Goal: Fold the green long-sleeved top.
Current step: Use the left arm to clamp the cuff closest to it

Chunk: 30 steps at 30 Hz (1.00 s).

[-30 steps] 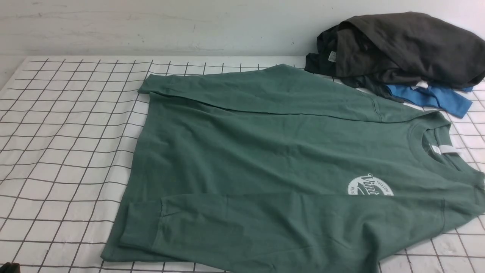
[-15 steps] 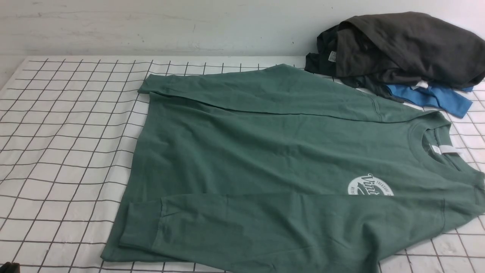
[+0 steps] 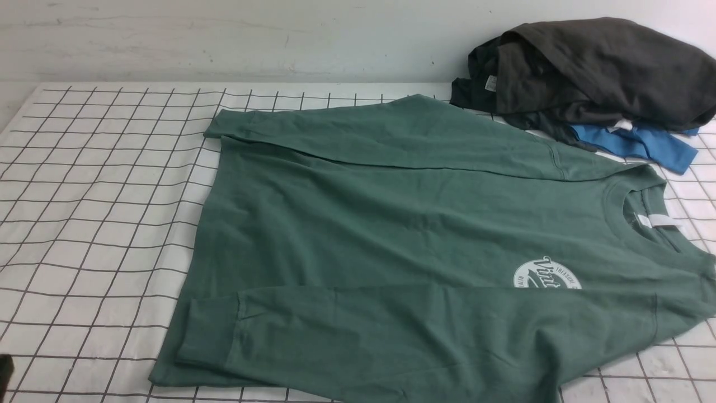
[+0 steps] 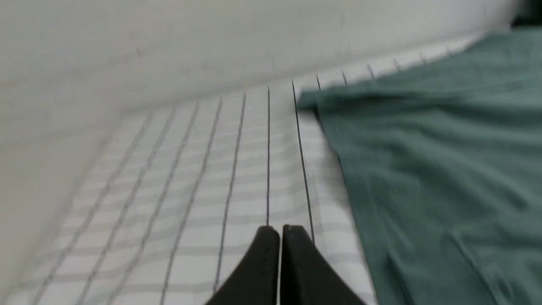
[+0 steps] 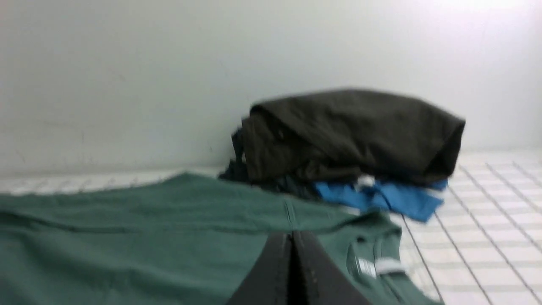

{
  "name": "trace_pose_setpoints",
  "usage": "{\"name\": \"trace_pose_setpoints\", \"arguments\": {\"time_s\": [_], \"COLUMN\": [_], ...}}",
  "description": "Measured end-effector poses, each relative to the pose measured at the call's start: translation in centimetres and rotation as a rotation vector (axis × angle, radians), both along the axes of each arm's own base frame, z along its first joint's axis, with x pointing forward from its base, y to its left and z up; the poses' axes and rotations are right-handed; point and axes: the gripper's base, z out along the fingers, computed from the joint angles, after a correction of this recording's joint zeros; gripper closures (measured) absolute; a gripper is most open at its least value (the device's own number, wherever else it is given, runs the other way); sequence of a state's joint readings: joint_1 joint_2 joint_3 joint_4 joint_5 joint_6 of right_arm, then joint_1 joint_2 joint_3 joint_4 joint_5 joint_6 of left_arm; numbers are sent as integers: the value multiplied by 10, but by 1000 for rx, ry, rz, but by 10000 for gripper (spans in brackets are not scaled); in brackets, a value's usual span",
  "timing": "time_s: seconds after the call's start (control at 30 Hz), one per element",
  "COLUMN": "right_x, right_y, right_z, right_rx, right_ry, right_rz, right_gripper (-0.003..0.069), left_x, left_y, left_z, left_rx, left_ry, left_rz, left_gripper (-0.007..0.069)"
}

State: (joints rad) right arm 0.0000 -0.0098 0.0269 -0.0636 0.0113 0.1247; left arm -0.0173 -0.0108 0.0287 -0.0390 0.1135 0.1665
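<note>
The green long-sleeved top (image 3: 403,224) lies flat on the checked cloth, collar to the right, hem to the left, both sleeves laid across its body. Its white chest logo (image 3: 547,275) peeks out above the near sleeve, and the white neck label (image 3: 657,221) shows in the collar. My left gripper (image 4: 280,230) is shut and empty above bare cloth, just beside the top's (image 4: 432,161) hem edge. My right gripper (image 5: 291,235) is shut and empty, held up on the near side of the top (image 5: 148,237). In the front view only a dark sliver of the left arm (image 3: 4,372) shows.
A heap of dark grey garments (image 3: 593,73) with a bright blue garment (image 3: 637,143) beneath sits at the back right, against the wall and touching the top's far shoulder. The white checked cloth (image 3: 95,212) covers the table.
The dark bit of the left arm at the front view's lower left corner has risen a little. The top and the heap have not moved.
</note>
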Motion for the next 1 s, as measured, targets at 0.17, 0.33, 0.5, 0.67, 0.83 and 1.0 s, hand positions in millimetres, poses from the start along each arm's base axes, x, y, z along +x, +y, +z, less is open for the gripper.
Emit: {"name": "trace_pose_setpoints", "arguments": {"time_s": [0.17, 0.33, 0.5, 0.67, 0.83, 1.0], "right_x": [-9, -15, -20, 2, 53, 100], "right_y": [2, 3, 2, 0, -7, 2], "right_z": [28, 39, 78, 139, 144, 95], "right_rx": [39, 71, 69, -35, -93, -158], "right_ry": [-322, -453, -426, -182, 298, 899], "right_rz": [41, 65, 52, -4, -83, 8], "right_gripper": [673, 673, 672, 671, 671, 671], "left_x": [-3, -14, -16, 24, 87, 136], "left_y": [1, 4, 3, 0, -7, -29], "left_z": [28, 53, 112, 177, 170, 115], "left_rx": [-11, -205, -330, -269, -255, -196], "left_ry": [-305, -593, -597, -321, 154, 717], "left_rz": [12, -13, -49, -23, -15, -112], "left_gripper": [631, 631, 631, 631, 631, 627]}}
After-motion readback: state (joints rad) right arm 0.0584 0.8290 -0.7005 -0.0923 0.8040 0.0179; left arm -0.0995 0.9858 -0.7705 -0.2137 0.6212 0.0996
